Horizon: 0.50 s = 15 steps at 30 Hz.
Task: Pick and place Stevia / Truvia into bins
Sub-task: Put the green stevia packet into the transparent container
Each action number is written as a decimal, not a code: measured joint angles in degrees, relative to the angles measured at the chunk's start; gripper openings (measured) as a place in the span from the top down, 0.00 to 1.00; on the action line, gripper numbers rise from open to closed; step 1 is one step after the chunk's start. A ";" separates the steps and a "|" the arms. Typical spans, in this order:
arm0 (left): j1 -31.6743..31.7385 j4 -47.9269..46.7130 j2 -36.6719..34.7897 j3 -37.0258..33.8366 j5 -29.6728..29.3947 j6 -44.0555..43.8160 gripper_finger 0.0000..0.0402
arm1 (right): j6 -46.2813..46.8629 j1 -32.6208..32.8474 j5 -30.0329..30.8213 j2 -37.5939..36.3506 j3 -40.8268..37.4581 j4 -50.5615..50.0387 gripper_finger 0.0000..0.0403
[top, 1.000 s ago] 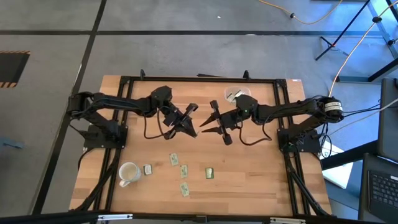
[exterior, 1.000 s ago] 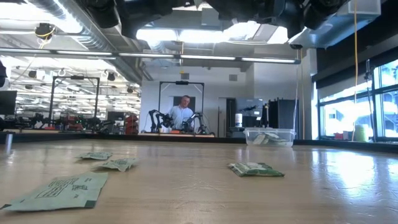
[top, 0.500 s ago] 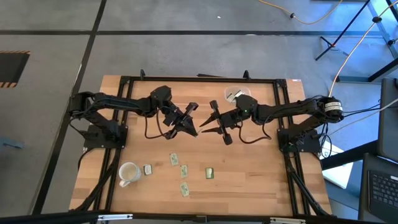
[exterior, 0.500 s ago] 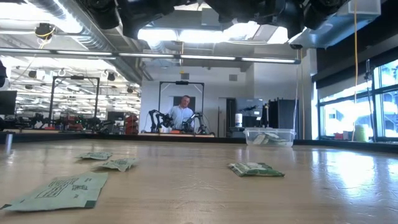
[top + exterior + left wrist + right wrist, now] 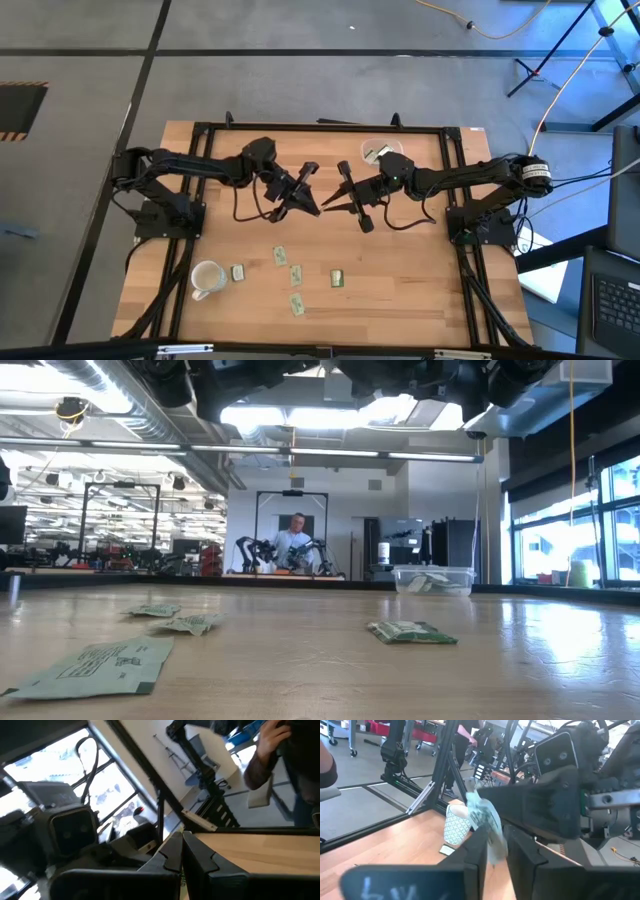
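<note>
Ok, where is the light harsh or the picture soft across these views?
Low view: ceiling lights and right-hand windows glare brightly, the nearest sachet looks soft. Left wrist view: window area blown out, fingers blurred. Right wrist view: the held sachet is smeared. High view: evenly lit.

My two arms are dark, near black, built of slim jointed links on squat bases. Loose black cables loop off each forearm. My left gripper (image 5: 308,192) and right gripper (image 5: 337,190) end in narrow tapered fingers; a green light seems to glow on my right wrist.
</note>
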 joint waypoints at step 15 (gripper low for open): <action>1.11 -0.36 -0.69 0.02 -5.01 -4.72 0.79 | 3.33 -1.74 0.04 -0.76 0.00 -1.87 0.99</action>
